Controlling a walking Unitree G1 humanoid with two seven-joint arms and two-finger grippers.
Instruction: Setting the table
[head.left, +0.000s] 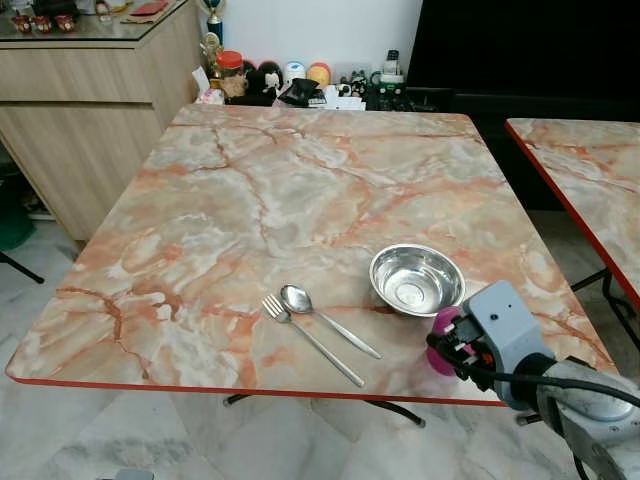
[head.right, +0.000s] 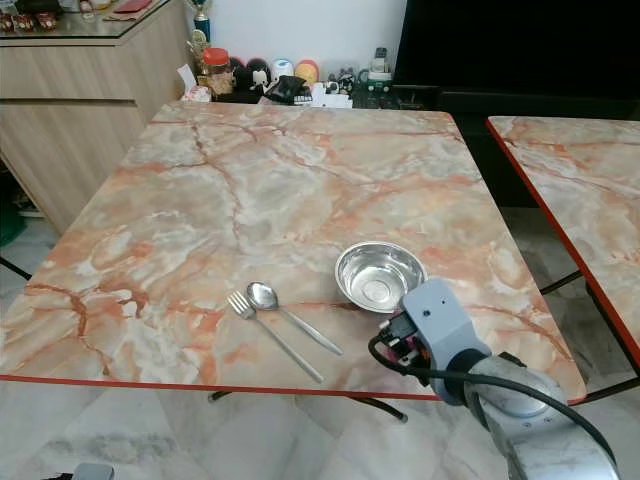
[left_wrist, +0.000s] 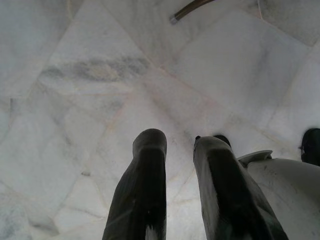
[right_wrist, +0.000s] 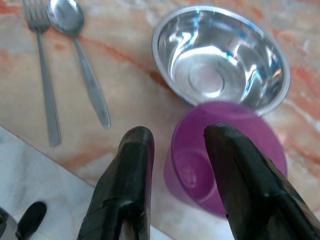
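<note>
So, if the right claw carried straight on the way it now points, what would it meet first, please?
The right claw is open at the purple cup's rim, and just beyond the cup sits the steel bowl; the claw would probably meet the cup first, though depth is unclear.

right arm (head.right: 520, 415) is rounded silver metal with a blue-grey boxy wrist block (head.right: 437, 318); a black cable (head.right: 420, 374) loops along it; both grippers have long, tapered, matte black fingers (right_wrist: 125, 185).

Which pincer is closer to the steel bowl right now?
Right. The right pincer is open at a purple cup beside the steel bowl; the left pincer hangs over the floor.
</note>
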